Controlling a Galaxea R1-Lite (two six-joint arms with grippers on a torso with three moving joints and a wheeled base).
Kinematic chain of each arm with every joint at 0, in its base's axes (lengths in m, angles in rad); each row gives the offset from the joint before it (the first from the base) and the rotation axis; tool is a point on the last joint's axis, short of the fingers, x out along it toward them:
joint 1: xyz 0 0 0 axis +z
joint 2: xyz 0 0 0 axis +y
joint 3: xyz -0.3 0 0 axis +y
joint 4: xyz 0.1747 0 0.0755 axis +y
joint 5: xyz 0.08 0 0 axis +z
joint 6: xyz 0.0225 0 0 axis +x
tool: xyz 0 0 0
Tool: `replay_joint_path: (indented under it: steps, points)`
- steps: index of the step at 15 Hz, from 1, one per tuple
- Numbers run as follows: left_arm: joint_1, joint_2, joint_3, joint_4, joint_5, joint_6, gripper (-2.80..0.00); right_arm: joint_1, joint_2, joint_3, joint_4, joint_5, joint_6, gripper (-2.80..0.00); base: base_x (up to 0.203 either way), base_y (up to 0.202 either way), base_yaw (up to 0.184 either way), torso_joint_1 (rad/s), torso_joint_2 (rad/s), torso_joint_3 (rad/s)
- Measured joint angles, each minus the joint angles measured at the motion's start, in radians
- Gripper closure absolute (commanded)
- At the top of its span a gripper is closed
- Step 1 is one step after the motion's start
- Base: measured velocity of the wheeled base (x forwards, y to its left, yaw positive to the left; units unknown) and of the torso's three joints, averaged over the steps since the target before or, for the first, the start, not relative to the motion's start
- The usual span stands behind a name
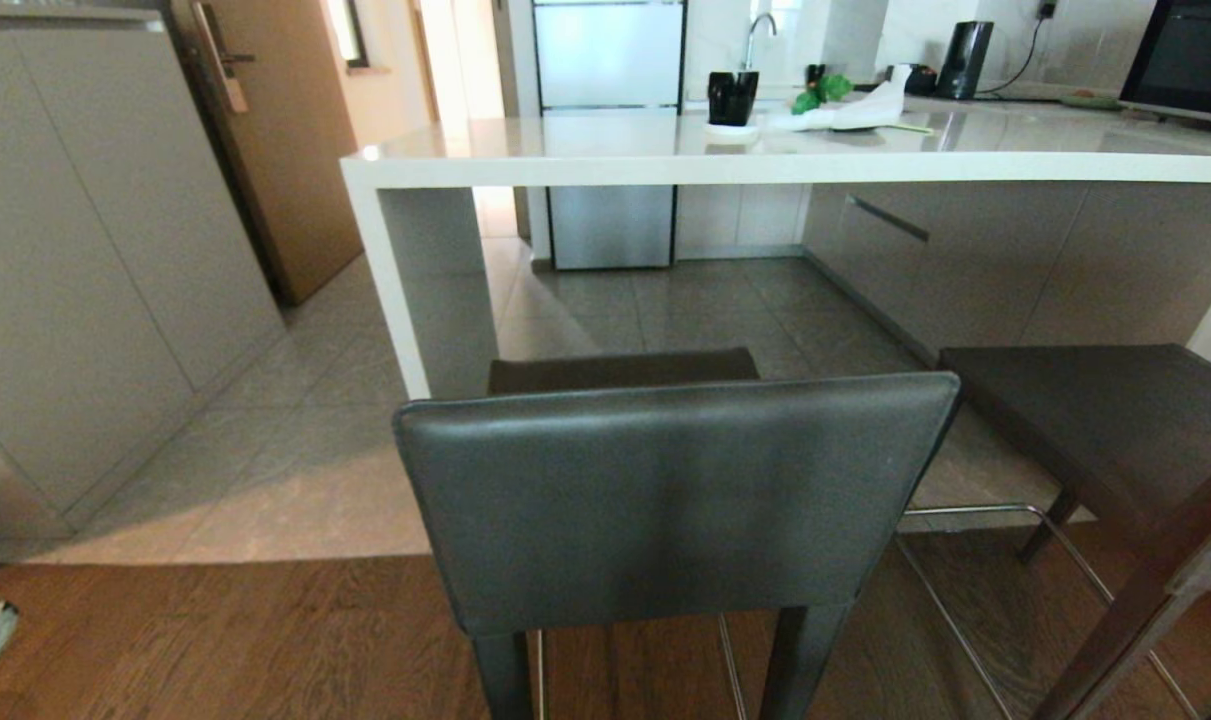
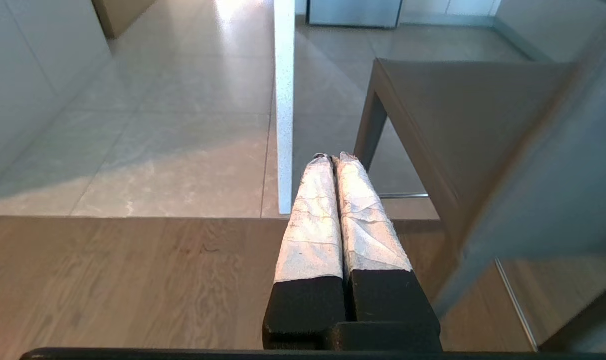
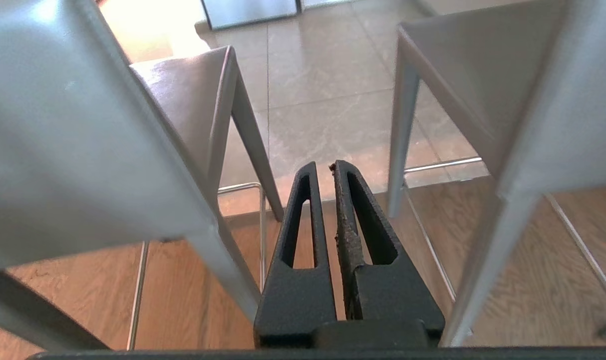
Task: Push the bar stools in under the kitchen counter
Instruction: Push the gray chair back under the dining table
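Two tall bar stools with padded dark grey leather backrests stand on the near side of the long white stone kitchen counter: the near stool sits centred, its square seat's far edge just reaching the counter's white left side panel, while the right stool is partly tucked under the slab. Open grey tile floor lies beyond and left of the panel. The left gripper, fingers pressed together and empty, hangs left of the near stool; the right gripper, fingers nearly touching and empty, sits in the gap between both stools.
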Motion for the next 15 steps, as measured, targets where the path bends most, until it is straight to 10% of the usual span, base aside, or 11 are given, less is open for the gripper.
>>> replay_joint_path:
  steps: [5, 9, 15]
  points:
    - [-0.030, 0.425, 0.024, -0.396, 0.017, -0.018, 0.00, 0.031, 0.468, 0.027, -0.496, 0.000, -0.025, 0.00, 0.000, 0.000, 0.000, 0.000, 0.00, 0.000]
    - [-0.160, 0.737, 0.069, -0.728, 0.160, -0.033, 0.00, 0.143, 0.727, 0.085, -0.888, -0.001, -0.066, 0.00, 0.000, 0.000, 0.000, 0.000, 0.00, 0.000]
    - [-0.396, 1.005, 0.130, -1.060, 0.313, -0.040, 0.00, 0.185, 0.928, 0.058, -1.070, 0.004, -0.095, 0.00, 0.000, 0.000, 0.000, 0.000, 0.00, 0.000]
